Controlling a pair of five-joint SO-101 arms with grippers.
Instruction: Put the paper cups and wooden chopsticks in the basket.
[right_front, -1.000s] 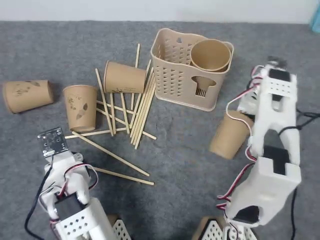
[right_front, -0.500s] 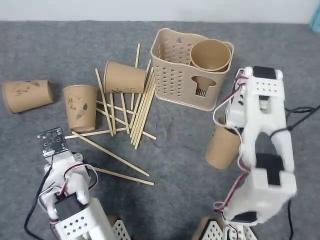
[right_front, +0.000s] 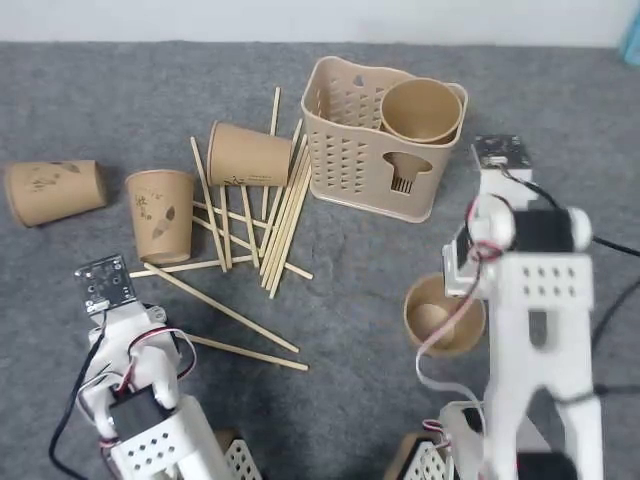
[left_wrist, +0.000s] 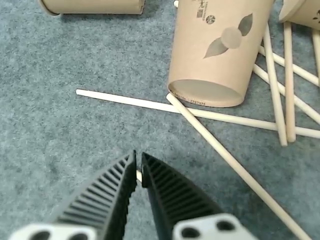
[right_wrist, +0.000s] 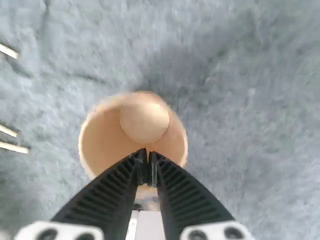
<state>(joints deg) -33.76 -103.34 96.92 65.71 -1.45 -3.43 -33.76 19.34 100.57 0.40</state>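
Right gripper (right_wrist: 145, 162) is shut above an upright cup (right_front: 440, 315) and holds nothing. This cup is plain tan paper, round mouth facing up, lower right of centre in the high view, below the basket (right_front: 345, 150). Whether it touches the carpet (right_front: 380, 260) can't be told.

The basket is beige plastic, perforated walls with cut-out handles, upper centre. The basket cup (right_front: 420, 108) stands in its right half.

Left gripper (left_wrist: 137, 167), black and ribbed, is nearly closed with a thin slit and holds nothing. It hangs over grey fuzzy carpet at lower left.

Thin pale wooden chopsticks (right_front: 280, 210) lie scattered and crossed left of the basket. The top cup (right_front: 250, 155) lies on its side among them, the mid cup (right_front: 162, 215) touches two sticks, and the far cup (right_front: 55, 190) lies at the left edge.
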